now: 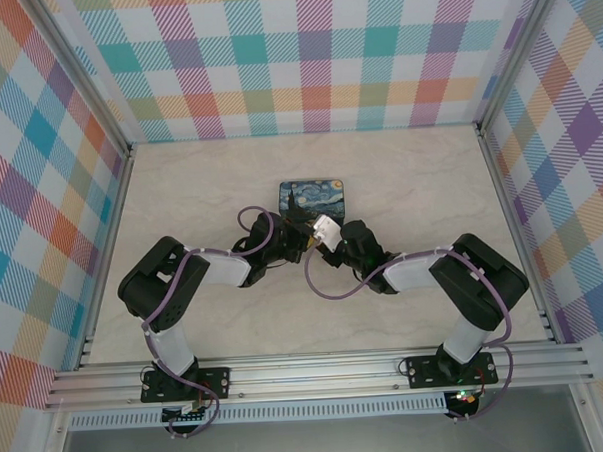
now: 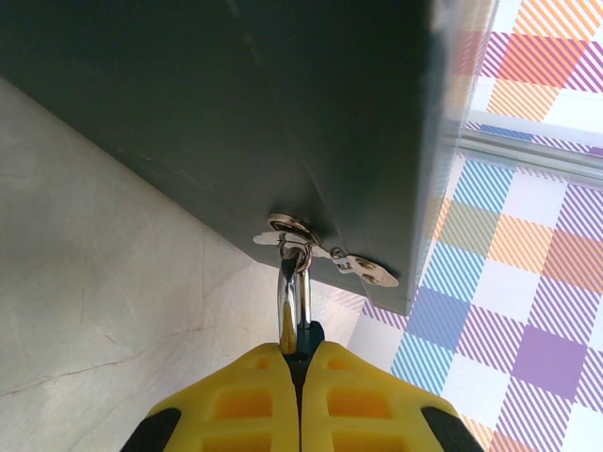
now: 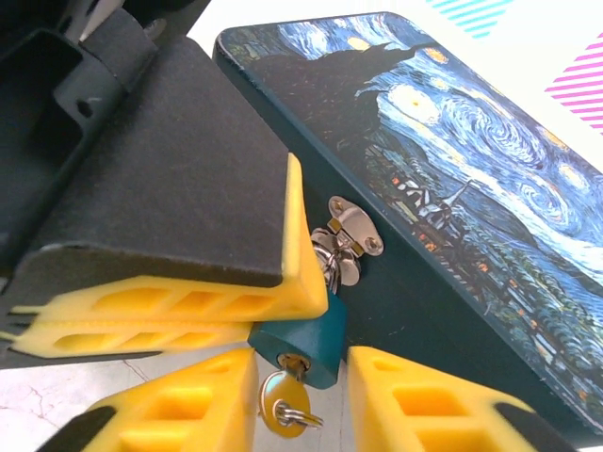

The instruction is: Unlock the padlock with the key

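While the left gripper (image 2: pixel 300 356) is clenched on the small teal-bodied padlock (image 3: pixel 303 341) with a thin silver shackle, the right gripper (image 3: pixel 303 391) sits spread around the lock's lower end with nothing pinched.

Left wrist view: yellow ribbed fingers (image 2: pixel 245 405) are pressed together, with the shackle and a sliver of teal body poking out from between the tips. The shackle runs up through the small silver hasp (image 2: pixel 294 232) on the dark side wall of the flat rectangular tin box (image 3: pixel 452 160) with the blue-and-yellow Starry Night lid. The padlock hangs at that hasp, against the tin's side.

Right wrist view: the small metal key (image 3: pixel 279 400) with a round head is seated in the keyhole on the padlock's bottom face. Its head sticks out toward the camera, with a thin wire ring (image 3: pixel 300 415) through it. The right gripper's two yellow fingers stand one on each side of the key head. The one on the view's left is just beside or touching it, cannot tell which. The other has a visible gap. The left gripper's yellow pads come in from the view's left and clamp the shackle just above the teal body.

Top view: both arms are folded inward, wrists meeting just in front of the tin. The tin lies flat mid-table on the pale marble-pattern tabletop (image 1: pixel 180 191). The padlock and key are covered by the wrists there and can't be made out.
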Robot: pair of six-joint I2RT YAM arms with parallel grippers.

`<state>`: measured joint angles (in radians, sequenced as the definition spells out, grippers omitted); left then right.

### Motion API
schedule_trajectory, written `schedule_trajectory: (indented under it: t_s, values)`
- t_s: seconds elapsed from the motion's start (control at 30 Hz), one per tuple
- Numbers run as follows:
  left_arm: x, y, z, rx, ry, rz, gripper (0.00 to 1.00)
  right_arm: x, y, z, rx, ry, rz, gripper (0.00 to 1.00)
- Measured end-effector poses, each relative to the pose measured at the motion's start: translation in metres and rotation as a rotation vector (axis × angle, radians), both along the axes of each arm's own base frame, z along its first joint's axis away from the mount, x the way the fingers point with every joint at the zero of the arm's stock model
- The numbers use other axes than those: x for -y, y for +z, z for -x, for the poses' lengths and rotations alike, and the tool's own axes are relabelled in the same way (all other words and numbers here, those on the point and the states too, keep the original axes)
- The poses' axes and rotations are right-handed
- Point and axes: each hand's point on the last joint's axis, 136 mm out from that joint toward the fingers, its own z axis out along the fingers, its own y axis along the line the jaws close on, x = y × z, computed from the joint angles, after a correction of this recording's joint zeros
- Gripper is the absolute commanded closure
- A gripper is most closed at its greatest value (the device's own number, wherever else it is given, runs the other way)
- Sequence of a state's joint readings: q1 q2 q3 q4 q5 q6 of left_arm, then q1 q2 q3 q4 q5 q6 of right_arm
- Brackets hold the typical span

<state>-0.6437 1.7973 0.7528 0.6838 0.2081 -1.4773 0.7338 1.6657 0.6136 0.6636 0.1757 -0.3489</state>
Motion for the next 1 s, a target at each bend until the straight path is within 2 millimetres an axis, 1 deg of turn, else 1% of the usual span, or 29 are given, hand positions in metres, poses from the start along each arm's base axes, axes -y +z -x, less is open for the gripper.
schedule_trajectory:
  t_s: [0.2,0.27,0.3,0.5,0.73,0.87,1.0]
  values:
    - [-0.001,-0.001,-0.001,0.001,0.011,-0.005,1.0,0.001,0.0,-0.001,0.005,-0.006,0.007,0.96]
    - [-0.001,0.0,-0.001,0.003,0.01,-0.004,1.0,0.0,-0.001,0.0,-0.002,-0.002,0.005,1.0]
    - [-0.001,0.0,-0.001,0.003,0.01,-0.004,1.0,0.0,-0.001,0.0,-0.007,0.0,0.005,1.0]
    - [-0.003,-0.002,-0.002,0.001,0.018,-0.01,1.0,-0.005,-0.002,0.002,-0.078,-0.007,-0.042,1.0]
    - [-0.003,-0.004,0.0,-0.006,0.014,-0.013,1.0,-0.006,-0.004,0.006,-0.286,-0.059,-0.226,1.0]
    - [-0.003,-0.005,0.002,-0.01,0.008,-0.012,1.0,-0.005,-0.005,0.008,-0.37,-0.077,-0.299,1.0]
    - [-0.002,-0.006,0.004,-0.012,0.0,-0.011,1.0,-0.003,-0.006,0.009,-0.403,-0.084,-0.312,0.78]
